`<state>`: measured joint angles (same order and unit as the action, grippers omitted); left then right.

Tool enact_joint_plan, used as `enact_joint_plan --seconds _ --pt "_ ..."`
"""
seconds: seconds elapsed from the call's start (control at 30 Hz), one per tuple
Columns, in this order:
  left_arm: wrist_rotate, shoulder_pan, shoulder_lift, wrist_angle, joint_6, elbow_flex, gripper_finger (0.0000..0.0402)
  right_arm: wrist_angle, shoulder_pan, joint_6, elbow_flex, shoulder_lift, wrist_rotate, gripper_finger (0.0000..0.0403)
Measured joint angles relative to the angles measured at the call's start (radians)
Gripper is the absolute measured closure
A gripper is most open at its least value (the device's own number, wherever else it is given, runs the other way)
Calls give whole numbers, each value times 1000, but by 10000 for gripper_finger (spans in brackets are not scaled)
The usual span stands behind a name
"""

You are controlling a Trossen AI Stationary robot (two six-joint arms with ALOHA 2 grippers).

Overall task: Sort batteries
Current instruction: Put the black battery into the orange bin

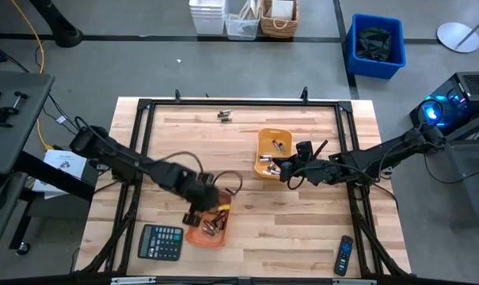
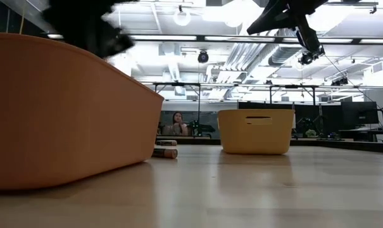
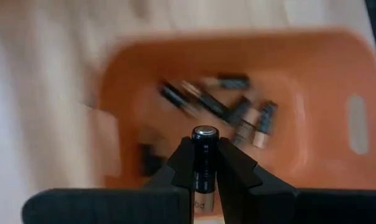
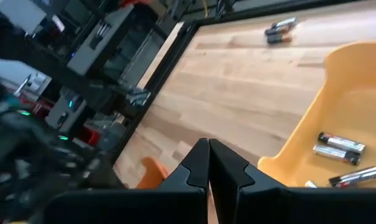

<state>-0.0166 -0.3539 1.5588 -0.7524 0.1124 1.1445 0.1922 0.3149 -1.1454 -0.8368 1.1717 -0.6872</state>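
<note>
High view: left gripper (image 1: 201,207) over the orange tray (image 1: 193,235); right gripper (image 1: 289,172) beside the yellow tray (image 1: 264,141); 2 loose batteries (image 1: 224,115) lie close together.

Left wrist view: fingers clamped on 1 battery (image 3: 204,155), mid-body. Judged rigid, light, slick; grip across the barrel.

Right wrist view: fingers together, empty.

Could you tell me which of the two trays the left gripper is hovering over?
The darker orange tray beside the calculator; the left gripper, holding a battery, hangs above it.
</note>
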Motion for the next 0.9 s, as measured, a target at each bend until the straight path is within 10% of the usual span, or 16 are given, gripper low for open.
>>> enact_joint_plan --seconds 0.23,0.63,0.73,0.9 --pt "13 -66 -2 185 121 -85 368 10 0 0 0 0 22 403" --pt "26 62 -1 81 -53 56 167 10 0 -31 0 0 38 403" --pt "195 128 -4 41 -137 109 162 9 0 -57 0 0 34 403" --pt "199 227 -2 23 -142 33 189 9 0 -94 0 0 32 403"
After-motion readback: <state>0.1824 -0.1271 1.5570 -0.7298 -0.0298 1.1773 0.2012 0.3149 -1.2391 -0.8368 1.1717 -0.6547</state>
